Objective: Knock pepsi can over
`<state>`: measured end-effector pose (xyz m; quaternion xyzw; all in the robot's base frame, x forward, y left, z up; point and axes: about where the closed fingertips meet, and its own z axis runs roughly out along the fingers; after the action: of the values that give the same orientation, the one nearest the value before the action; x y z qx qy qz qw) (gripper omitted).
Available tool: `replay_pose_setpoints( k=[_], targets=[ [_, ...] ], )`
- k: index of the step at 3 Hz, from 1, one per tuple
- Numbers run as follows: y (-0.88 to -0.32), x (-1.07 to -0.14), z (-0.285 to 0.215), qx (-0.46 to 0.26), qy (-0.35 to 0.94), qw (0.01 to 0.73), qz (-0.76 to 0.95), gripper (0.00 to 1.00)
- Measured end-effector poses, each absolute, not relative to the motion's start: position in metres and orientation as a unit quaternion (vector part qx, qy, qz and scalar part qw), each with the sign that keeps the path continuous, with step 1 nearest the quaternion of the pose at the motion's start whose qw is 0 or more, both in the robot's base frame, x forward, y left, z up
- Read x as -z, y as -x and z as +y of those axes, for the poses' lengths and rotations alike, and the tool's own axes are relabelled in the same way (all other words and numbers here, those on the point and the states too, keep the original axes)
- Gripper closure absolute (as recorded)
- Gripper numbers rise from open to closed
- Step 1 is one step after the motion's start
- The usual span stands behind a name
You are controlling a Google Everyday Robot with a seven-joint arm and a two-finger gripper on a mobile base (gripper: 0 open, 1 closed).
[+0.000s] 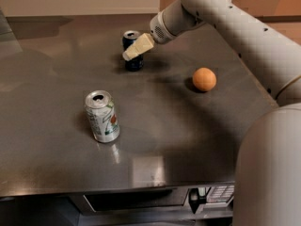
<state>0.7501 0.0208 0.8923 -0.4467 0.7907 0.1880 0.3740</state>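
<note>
The pepsi can (134, 63) is a small dark blue can with a silver top. It stands upright at the far middle of the grey metal table (155, 126). My gripper (129, 54) reaches in from the upper right on the white arm. Its cream tip lies across the front of the can at mid height and hides part of it. I cannot tell whether it touches the can.
A white-green can (102, 117) with an open top stands upright at the front left. An orange ball (204, 79) lies to the right of the pepsi can. My white arm and body (268, 164) fill the right side. The table's front edge runs along the bottom.
</note>
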Motion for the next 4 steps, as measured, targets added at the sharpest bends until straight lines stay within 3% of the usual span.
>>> replay_pose_setpoints(
  k=[1, 2, 4],
  targets=[
    [-0.753, -0.896, 0.031, -0.197, 0.45, 0.382, 0.782, 0.0],
    [-0.754, -0.895, 0.038, -0.209, 0.451, 0.383, 0.778, 0.15],
    [-0.743, -0.904, 0.04, -0.239, 0.447, 0.388, 0.77, 0.62]
  ],
)
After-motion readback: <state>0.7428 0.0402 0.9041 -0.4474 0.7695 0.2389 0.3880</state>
